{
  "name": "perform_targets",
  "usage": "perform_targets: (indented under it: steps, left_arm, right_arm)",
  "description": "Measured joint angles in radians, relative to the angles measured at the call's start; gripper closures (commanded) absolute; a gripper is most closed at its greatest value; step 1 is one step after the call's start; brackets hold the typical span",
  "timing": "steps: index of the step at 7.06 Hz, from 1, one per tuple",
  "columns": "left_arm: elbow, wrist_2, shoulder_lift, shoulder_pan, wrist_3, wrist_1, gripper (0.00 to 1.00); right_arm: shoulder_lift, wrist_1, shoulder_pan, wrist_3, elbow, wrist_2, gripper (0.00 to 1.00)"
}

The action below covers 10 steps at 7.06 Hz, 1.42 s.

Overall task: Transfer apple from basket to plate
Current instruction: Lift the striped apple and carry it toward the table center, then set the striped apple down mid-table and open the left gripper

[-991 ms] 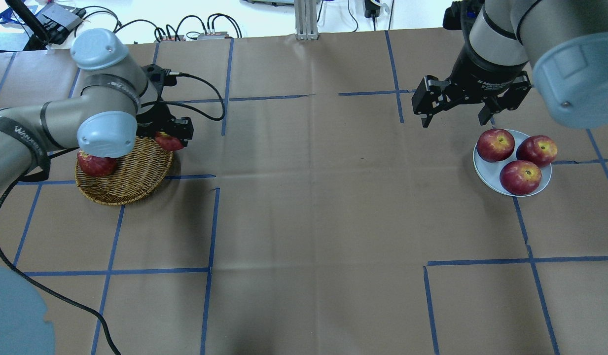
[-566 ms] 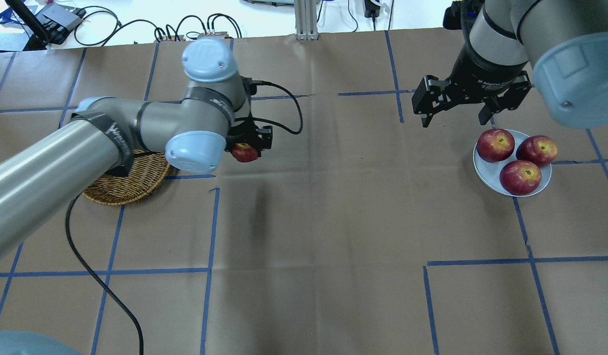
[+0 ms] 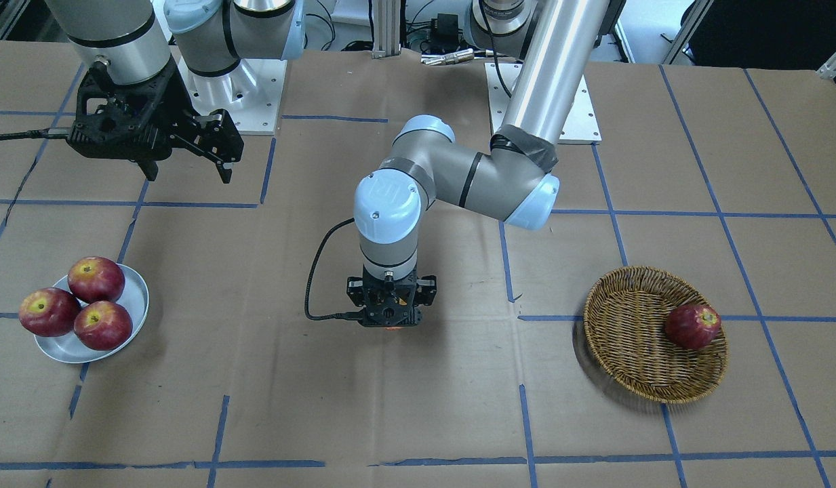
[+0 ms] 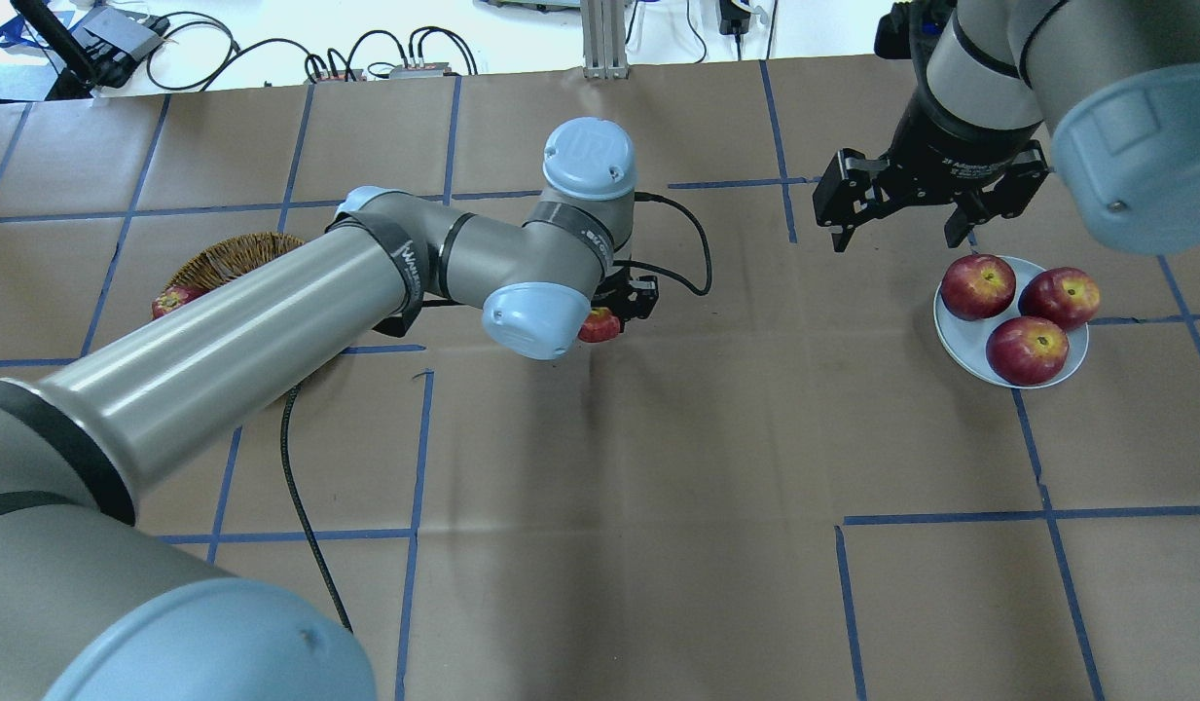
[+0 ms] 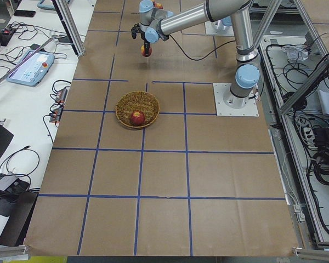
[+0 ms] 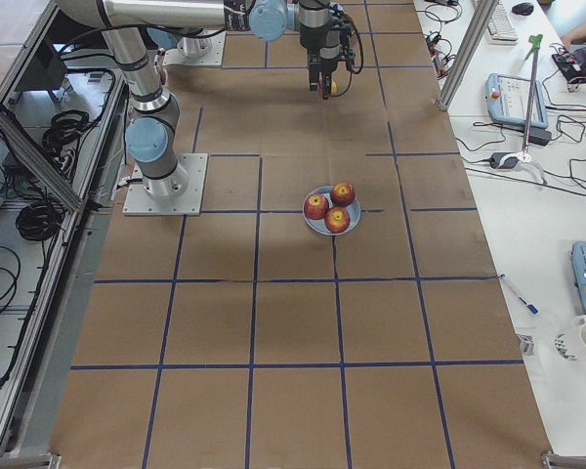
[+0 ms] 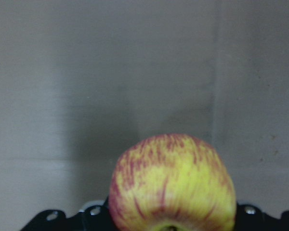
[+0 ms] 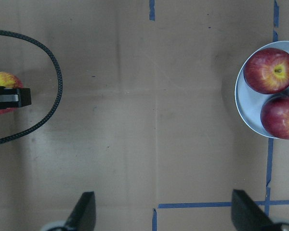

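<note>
My left gripper (image 4: 607, 319) is shut on the apple (image 7: 172, 185), yellow with red streaks, and holds it above the middle of the table; only a sliver of the apple shows under the gripper (image 3: 390, 320) in the front view. The brown wicker basket (image 3: 628, 369) stands beside it on the robot's left and holds one dark red apple (image 3: 692, 326). The pale plate (image 4: 958, 339) lies far to the robot's right and carries three dark red apples. My right gripper (image 4: 901, 232) is open and empty, hovering just behind the plate's inner side.
The left wrist's black cable (image 4: 692, 255) loops beside the held apple. Blue tape lines cross the brown paper table cover (image 4: 658, 467). In the right wrist view the plate (image 8: 248, 113) is at the right edge and the held apple (image 8: 2, 78) at the left edge.
My left arm has swung right, carrying the apple from over the basket's rim to above the table's middle. The right arm has not moved.
</note>
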Motion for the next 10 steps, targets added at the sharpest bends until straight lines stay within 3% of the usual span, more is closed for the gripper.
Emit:
perform_targets:
  steps: [1, 3, 4, 5, 8, 10]
  left_arm:
    - [0.008, 0.000, -0.016, -0.013, -0.011, 0.005, 0.37]
    - [0.010, 0.000, -0.042, -0.019, -0.016, 0.034, 0.26]
    - [0.008, 0.000, -0.049, -0.021, -0.018, 0.043, 0.07]
    - [0.003, 0.000, -0.048, -0.022, -0.018, 0.047, 0.01]
    - [0.009, 0.001, -0.008, -0.021, -0.017, 0.029, 0.01]
    - [0.026, 0.001, 0.102, 0.005, 0.006, -0.066, 0.01]
  right_arm:
    - [0.000, 0.000, 0.000, -0.001, 0.000, 0.000, 0.00]
    - [0.000, 0.001, 0.000, -0.001, 0.000, 0.001, 0.00]
    - [0.000, 0.001, 0.000, -0.001, -0.001, 0.004, 0.00]
    - [0.000, 0.002, 0.001, -0.001, -0.003, 0.007, 0.00]
    - [0.000, 0.001, 0.000, 0.005, -0.012, -0.001, 0.00]
    - [0.004, -0.004, 0.001, 0.006, -0.014, -0.004, 0.00]
